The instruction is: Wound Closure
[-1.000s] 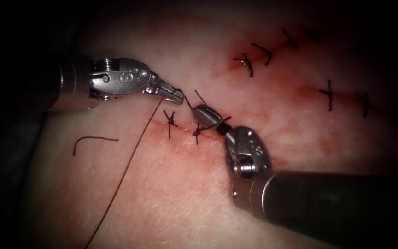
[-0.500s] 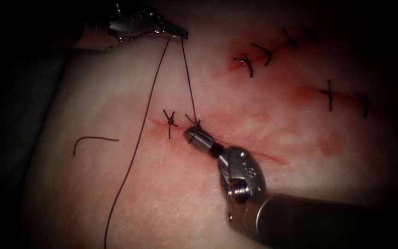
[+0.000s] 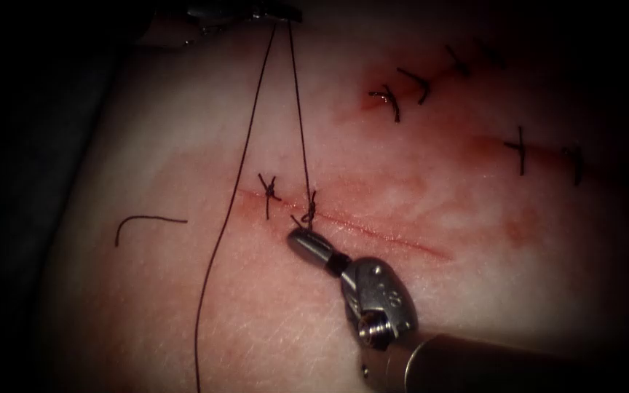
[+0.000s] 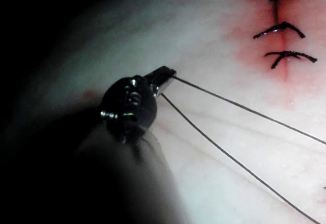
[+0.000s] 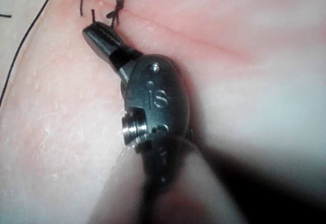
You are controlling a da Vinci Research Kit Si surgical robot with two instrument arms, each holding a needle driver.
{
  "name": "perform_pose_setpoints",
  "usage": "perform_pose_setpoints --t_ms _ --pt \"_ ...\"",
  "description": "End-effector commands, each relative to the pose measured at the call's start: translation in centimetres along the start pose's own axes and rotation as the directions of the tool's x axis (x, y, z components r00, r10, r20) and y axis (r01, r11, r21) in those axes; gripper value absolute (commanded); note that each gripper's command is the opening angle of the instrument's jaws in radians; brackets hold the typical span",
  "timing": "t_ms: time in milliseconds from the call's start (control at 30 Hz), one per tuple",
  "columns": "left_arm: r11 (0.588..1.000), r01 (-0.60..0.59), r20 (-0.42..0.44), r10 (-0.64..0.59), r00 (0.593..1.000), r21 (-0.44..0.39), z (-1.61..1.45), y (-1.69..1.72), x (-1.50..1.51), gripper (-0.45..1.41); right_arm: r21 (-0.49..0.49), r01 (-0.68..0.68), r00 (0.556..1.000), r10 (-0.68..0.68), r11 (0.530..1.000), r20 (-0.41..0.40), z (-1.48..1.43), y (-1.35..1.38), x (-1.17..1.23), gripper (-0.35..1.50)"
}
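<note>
Surface: pale tissue [image 3: 183, 306] carries the cut [image 3: 373, 231], the landmark for every place below; red fluid [image 3: 362, 102] stains the skin well beyond the cut's right half
Stitches done: two knotted stitches [image 3: 268, 191] cross the cut's left end; the second one [image 3: 309, 211] sits just right of the first, and further rows of finished stitches [image 3: 394, 102] lie far above and right of the cut
Stitches left: right of the second knot the cut lies unstitched to its right end, so by judgement well over half of this cut remains to be closed
Left claw [image 4: 164, 74]: closed on the thread [image 3: 298, 109], far above the cut's left end, at the upper edge of the endoscope view
Thread: two strands fall from the left claw; one runs taut to the second knot, the other passes left of the first stitch and trails away below the cut
Right claw [image 3: 304, 240]: closed, tip touching the tissue just below the second knot; whether it pinches the short thread tail there cannot be told
Needle: not identified
Loose piece: a cut thread end [image 3: 147, 222] lies well left of the cut
</note>
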Motion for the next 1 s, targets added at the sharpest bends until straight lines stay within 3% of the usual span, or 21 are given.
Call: perform_pose_setpoints --t_ms 33,300,600,1000 --pt "1.000 -0.001 -0.005 0.001 1.000 -0.002 0.09 -0.06 -0.01 -0.45 0.011 -0.002 1.000 0.002 1.000 0.002 0.04 -0.03 -0.10 -0.35" --pt "1.000 0.008 -0.030 -0.008 1.000 0.003 0.20 -0.15 0.00 -0.45 0.087 0.140 0.990 -0.140 0.986 -0.013 0.05 -0.06 -0.12 -0.35" --pt "0.999 0.018 -0.064 -0.016 0.998 0.038 0.30 -0.36 -0.04 -0.45 0.117 0.168 0.986 -0.168 0.979 -0.009 0.01 -0.14 -0.18 -0.35" --pt "0.997 0.030 -0.089 -0.024 0.996 0.065 0.31 -0.48 -0.08 -0.45 0.162 0.206 0.976 -0.214 0.965 0.031 -0.11 -0.20 -0.43 -0.35"
